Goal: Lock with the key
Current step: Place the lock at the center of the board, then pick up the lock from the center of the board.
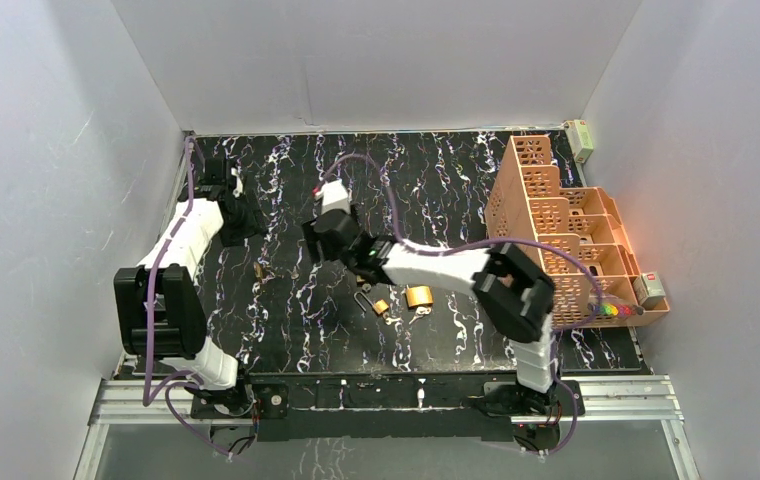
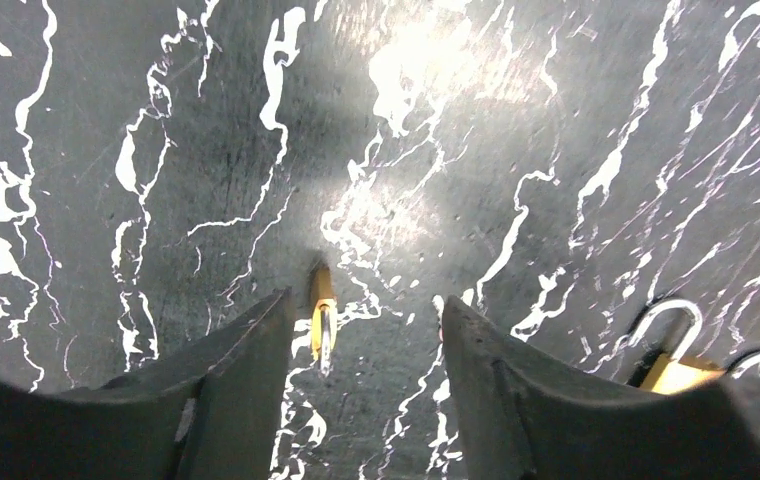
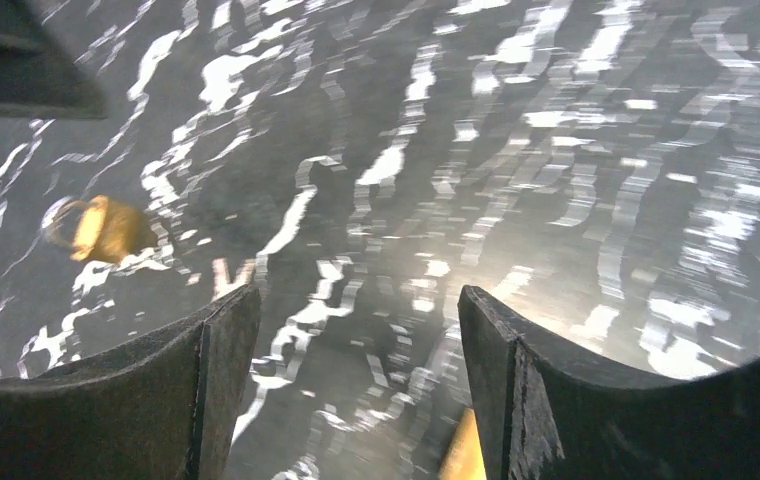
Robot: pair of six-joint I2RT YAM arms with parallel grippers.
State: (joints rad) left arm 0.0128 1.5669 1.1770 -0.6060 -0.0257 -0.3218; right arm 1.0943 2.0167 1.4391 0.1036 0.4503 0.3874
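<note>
Enclosing the rig, pale walls (image 1: 46,150) box in a glossy black tabletop (image 1: 436,180) veined with white, which throws glare under the wrist lights. An orange compartment rack (image 1: 546,215) lines its right side. The right gripper (image 3: 356,300) hangs over bare table, spread wide and empty, likely poised for a pick. The left gripper (image 2: 364,298), partly spread, grips nothing. A brass padlock (image 1: 419,296) lies mid-table, a key visible at its keyhole end. Between the left fingers, on the table, lies a small brass piece (image 2: 323,305); whether it is key or lock is unclear.

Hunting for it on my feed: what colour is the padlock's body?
Brass-gold padlock, bright against the black table; clearest in the top external view.
</note>
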